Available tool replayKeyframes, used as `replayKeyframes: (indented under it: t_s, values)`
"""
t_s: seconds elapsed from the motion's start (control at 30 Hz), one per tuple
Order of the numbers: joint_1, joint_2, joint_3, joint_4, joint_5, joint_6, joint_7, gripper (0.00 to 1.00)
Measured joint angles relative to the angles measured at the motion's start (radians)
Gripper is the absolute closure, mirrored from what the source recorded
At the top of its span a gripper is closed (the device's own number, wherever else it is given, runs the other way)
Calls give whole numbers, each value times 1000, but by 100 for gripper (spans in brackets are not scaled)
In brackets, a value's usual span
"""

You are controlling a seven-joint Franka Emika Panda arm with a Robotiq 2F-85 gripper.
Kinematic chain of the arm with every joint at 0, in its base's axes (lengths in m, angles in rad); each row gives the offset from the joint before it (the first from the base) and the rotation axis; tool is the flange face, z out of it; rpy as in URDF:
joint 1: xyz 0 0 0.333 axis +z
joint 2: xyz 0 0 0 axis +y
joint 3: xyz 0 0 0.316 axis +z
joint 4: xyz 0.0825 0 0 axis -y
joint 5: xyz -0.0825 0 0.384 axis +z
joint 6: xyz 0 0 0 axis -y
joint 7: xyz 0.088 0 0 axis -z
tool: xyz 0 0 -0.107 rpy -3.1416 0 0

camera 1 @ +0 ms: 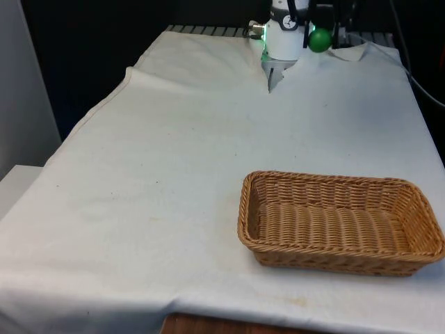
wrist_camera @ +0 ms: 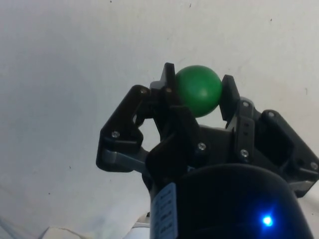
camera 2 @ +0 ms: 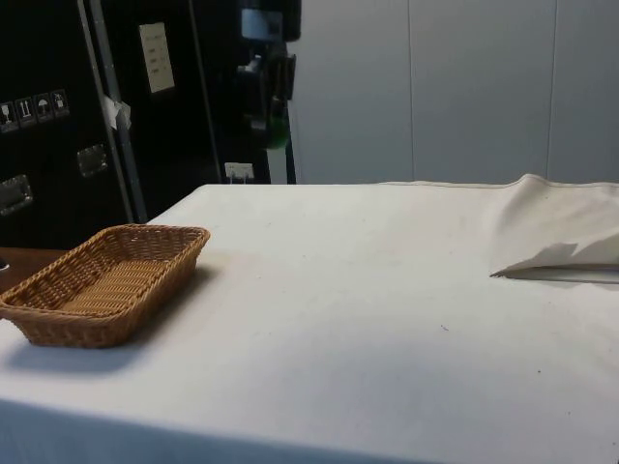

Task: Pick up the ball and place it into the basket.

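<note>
Wicker basket (camera 1: 341, 221) sits at lower right of the front view on the white cloth (camera 1: 160, 174), nothing inside it. Gripper (wrist_camera: 198, 90) at top right of that view, raised above the cloth, fingers (wrist_camera: 167, 82) clamped on the green ball (wrist_camera: 198, 90), well apart from basket.

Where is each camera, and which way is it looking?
Front view: looks across the table at the basket; the gripper holds the green ball at the far end.
Side view: from the table's side, basket near, dark cabinets behind.
Wrist view: on the wrist, facing the gripper around the ball.
Front and side share the basket.
</note>
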Motion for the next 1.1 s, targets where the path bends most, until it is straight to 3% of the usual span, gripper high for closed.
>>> replayKeyframes:
  t_s: [0.37, 1.1]
  values:
    - [-1, 80, -6, 128, 54, -39, -46, 98]
    - [-6, 327, -16, 396, 109, -47, -87, 98]
